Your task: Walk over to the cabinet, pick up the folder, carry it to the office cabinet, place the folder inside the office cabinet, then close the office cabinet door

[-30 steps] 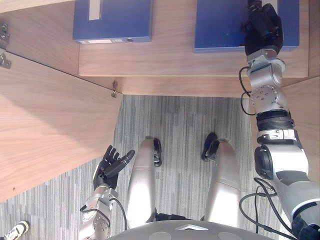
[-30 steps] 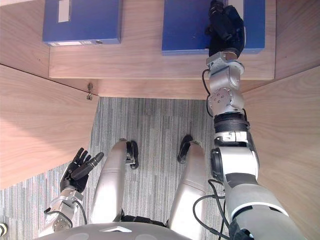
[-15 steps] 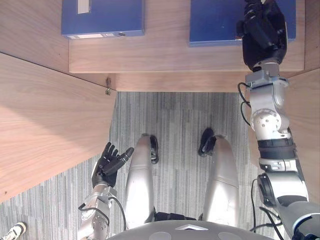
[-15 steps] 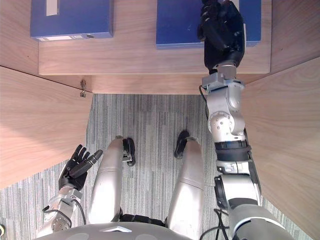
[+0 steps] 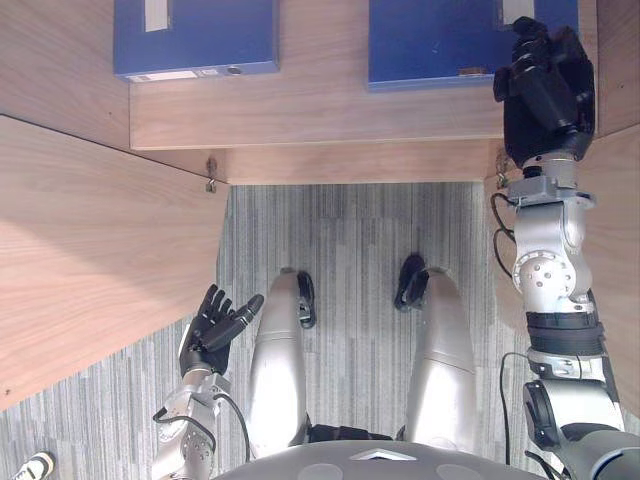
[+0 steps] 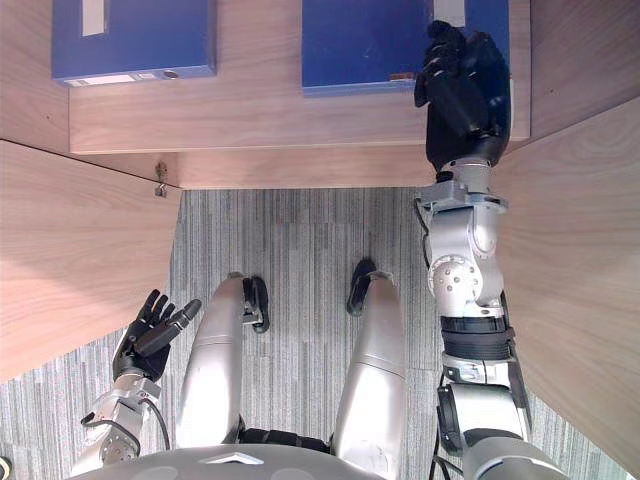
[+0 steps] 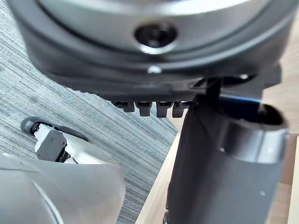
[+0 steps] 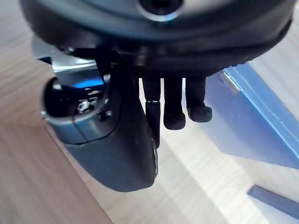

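Nearest, well in front of the shelf (image 5: 320,120) and off its left end, the left hand (image 5: 212,333) hangs above the grey carpet (image 5: 350,240). Its fingers are straight and spread, and there is nothing in it. The left door (image 5: 90,260) of the office cabinet stands wide open from the shelf's left end, with a small metal hinge (image 5: 211,173) at the corner where the door meets the shelf. The right door (image 6: 580,260) is open as well, from the shelf's right end. The right hand (image 5: 545,85) is over the right end of the shelf, at its front part. In the right wrist view its fingers (image 8: 174,114) hang loose and only a little bent, with the thumb (image 8: 117,144) beside them, and they hold nothing. The blue folder (image 5: 430,40) lies flat on the right half of the shelf, toward the back. The right hand is just at this folder's right front corner, and I cannot tell if it touches it. There are 2 folders on the shelf: the other blue folder (image 5: 195,35) lies flat on the shelf's left half, well apart from the first
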{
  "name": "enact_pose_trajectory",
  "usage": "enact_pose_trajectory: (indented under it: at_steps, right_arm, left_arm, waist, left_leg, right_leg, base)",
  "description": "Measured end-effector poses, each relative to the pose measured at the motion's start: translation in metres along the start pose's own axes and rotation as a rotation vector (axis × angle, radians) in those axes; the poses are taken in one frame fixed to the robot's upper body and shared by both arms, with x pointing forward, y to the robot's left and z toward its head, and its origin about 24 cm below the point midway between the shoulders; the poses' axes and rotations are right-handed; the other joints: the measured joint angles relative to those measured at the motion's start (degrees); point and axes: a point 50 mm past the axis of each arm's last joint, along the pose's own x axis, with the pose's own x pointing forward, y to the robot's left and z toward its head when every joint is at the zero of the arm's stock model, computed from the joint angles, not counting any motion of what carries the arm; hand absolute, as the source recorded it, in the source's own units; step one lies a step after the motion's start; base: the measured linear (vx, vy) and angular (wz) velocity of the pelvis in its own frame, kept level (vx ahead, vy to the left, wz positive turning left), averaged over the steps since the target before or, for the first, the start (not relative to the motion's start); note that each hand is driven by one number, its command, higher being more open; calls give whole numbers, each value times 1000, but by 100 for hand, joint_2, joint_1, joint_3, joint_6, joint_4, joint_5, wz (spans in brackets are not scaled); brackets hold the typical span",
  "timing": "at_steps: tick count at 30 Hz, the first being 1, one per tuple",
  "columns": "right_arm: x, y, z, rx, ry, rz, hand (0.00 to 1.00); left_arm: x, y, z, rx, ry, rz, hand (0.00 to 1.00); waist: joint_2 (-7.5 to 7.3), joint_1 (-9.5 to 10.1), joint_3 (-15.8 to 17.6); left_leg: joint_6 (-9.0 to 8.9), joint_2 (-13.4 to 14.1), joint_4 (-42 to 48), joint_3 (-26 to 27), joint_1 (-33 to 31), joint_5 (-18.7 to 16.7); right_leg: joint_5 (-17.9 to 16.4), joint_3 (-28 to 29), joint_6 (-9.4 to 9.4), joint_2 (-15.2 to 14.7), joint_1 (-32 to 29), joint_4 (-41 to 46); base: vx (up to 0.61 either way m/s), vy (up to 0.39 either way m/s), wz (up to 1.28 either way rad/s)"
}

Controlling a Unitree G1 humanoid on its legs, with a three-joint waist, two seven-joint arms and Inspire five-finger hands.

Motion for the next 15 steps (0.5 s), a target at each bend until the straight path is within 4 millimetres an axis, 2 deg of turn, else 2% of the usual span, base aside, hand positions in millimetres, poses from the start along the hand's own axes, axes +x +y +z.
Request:
enact_pose_trajectory:
  at_steps: [8,15]
  right_arm:
    - [16,-11,-13,47,36,-112,0]
    - [29,-3,-15,93,22,-136,0]
  left_arm:
    - [0,0,0,-5,2,1,100]
    - [0,0,-1,-6,3,18,100]
  waist:
    - [1,24,-1]
    - [6,13,-13]
  left_leg:
    - [0,-2,45,-14,-1,0]
    - [-3,-2,51,-20,0,3]
  right_leg:
    - [-1,1,-4,-4,-3,50]
    - [8,-3,-17,-5,-2,59]
  base:
    - [0,0,0]
    - [0,0,0]
